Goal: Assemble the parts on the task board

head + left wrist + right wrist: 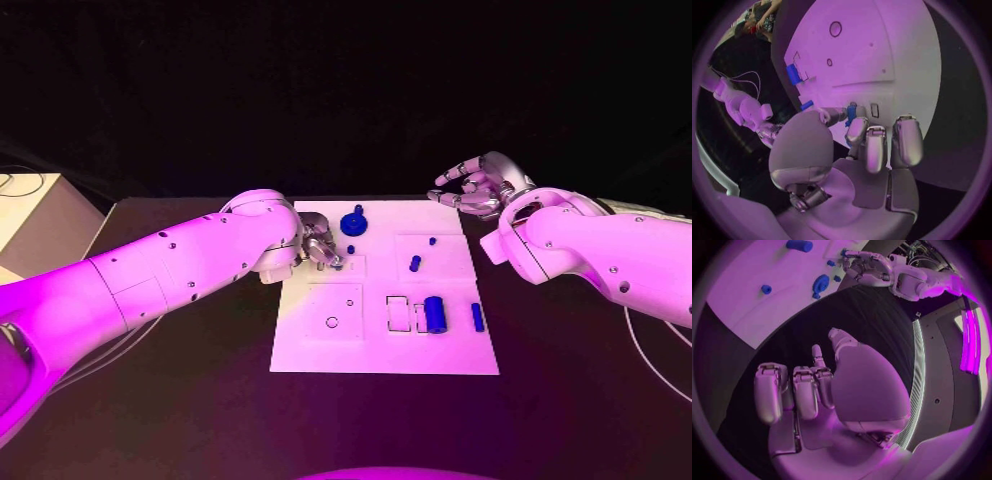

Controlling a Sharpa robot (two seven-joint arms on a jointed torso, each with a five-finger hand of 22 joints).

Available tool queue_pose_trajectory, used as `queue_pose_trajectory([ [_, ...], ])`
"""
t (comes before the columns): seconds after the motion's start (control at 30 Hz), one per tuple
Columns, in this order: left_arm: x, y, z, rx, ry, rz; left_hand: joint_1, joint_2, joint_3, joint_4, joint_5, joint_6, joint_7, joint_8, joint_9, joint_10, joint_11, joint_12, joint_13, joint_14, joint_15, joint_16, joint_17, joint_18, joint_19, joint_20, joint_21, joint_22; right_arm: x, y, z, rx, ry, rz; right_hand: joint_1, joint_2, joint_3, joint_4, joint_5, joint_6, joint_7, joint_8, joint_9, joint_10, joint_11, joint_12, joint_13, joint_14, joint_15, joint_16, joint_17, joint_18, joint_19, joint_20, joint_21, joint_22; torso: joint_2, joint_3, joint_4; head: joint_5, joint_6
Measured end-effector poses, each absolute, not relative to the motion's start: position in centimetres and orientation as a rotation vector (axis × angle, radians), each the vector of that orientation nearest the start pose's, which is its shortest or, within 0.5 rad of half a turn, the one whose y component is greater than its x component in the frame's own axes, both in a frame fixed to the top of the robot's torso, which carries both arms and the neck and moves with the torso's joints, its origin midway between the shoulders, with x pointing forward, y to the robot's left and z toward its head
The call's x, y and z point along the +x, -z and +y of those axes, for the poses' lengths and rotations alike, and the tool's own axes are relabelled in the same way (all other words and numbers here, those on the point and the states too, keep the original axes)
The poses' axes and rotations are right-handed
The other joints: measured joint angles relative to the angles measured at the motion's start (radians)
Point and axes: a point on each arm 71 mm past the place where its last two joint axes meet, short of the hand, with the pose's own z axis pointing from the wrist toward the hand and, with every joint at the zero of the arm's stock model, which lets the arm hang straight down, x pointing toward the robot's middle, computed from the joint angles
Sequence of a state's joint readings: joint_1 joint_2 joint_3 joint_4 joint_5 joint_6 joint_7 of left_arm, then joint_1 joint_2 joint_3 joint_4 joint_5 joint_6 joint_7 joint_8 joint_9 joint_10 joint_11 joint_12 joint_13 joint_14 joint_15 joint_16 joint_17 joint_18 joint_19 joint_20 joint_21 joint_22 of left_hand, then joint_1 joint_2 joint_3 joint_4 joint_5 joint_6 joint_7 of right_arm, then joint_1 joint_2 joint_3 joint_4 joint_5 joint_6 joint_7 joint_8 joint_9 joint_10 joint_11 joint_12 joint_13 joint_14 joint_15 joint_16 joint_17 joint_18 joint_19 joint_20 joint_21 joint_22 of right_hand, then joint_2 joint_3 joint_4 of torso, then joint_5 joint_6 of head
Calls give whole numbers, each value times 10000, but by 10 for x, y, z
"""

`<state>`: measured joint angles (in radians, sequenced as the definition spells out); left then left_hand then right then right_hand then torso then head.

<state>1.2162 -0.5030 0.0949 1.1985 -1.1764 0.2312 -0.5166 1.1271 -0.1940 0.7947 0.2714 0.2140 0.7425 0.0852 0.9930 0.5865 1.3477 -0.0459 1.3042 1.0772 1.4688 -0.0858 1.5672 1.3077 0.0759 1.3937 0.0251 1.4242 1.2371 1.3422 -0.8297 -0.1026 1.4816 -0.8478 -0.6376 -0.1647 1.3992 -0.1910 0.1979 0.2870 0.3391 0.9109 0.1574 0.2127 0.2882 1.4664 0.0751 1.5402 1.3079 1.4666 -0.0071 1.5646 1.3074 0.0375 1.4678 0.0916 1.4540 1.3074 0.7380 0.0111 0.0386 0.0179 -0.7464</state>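
Note:
The white task board (325, 350) lies mid-table. My left hand (320, 248) hovers over its far left part, thumb and a fingertip pinching a small blue part (852, 111) (351, 249). A round blue piece (356, 224) (820, 284) sits just beyond that. A small blue peg (415, 263) stands mid-board. Toward the near right are a blue cylinder (434, 314) (793, 74) beside a slot and a thin blue pin (477, 317). My right hand (476, 188) (811, 390) hovers off the board's far right corner, fingers loosely apart and holding nothing.
A round hole (332, 322) (835, 28) and a rectangular recess (398, 312) mark the board's near half. A pale box (36, 220) stands at the table's far left edge. Bare black table (188, 400) surrounds the board.

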Motion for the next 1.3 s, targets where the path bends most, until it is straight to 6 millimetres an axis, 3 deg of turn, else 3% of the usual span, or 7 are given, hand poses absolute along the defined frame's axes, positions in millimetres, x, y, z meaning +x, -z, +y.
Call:
queue_pose_trajectory([
  [0.63,544,194,134,-1185,4464,22671,1,0,-28,-28,105,34,-34,-39,5,73,-6,0,57,-37,-35,0,-1,1,0,0,0,-2,518,138,-234,5790,-7262,14837,0,0,0,0,0,0,0,0,0,0,0,0,-2,0,0,0,0,0,0,0,0,7,0,5,-5,25,31],
  [0.7,544,194,134,-1247,4507,22675,1,0,-28,-28,105,35,-35,-37,353,73,-6,0,63,-37,-35,0,-1,0,0,0,0,-2,518,139,-234,5794,-7256,14842,0,0,0,0,0,0,0,0,0,0,0,0,-2,0,0,0,0,0,0,0,0,7,5,5,-10,26,35],
  [0.83,544,194,134,-1382,4594,22686,1,0,-28,-28,138,36,-36,-1,384,73,-6,0,63,-37,-35,0,0,1,0,0,0,1,518,140,-235,5806,-7245,14863,0,0,0,0,0,0,0,0,0,0,0,0,-2,0,0,0,0,0,0,0,0,6,10,5,-12,31,42],
  [0.87,544,195,134,-1415,4614,22692,1,0,-28,-28,151,36,-37,-1,583,72,-6,0,62,-37,-35,0,0,1,0,0,0,6,518,140,-235,5808,-7243,14869,0,0,0,0,-1,0,0,0,0,0,0,0,-2,0,0,0,0,0,0,0,0,6,10,5,-12,31,43],
  [1.3,548,194,138,-1929,4897,23016,1,0,-81,-81,152,86,-17,-2,591,72,-5,0,60,-37,-35,0,0,0,-1,1,0,54,518,142,-235,5829,-7205,14924,0,0,0,0,-1,0,0,0,0,0,0,0,-3,0,0,0,0,0,0,0,0,4,11,11,-6,25,-12],
])
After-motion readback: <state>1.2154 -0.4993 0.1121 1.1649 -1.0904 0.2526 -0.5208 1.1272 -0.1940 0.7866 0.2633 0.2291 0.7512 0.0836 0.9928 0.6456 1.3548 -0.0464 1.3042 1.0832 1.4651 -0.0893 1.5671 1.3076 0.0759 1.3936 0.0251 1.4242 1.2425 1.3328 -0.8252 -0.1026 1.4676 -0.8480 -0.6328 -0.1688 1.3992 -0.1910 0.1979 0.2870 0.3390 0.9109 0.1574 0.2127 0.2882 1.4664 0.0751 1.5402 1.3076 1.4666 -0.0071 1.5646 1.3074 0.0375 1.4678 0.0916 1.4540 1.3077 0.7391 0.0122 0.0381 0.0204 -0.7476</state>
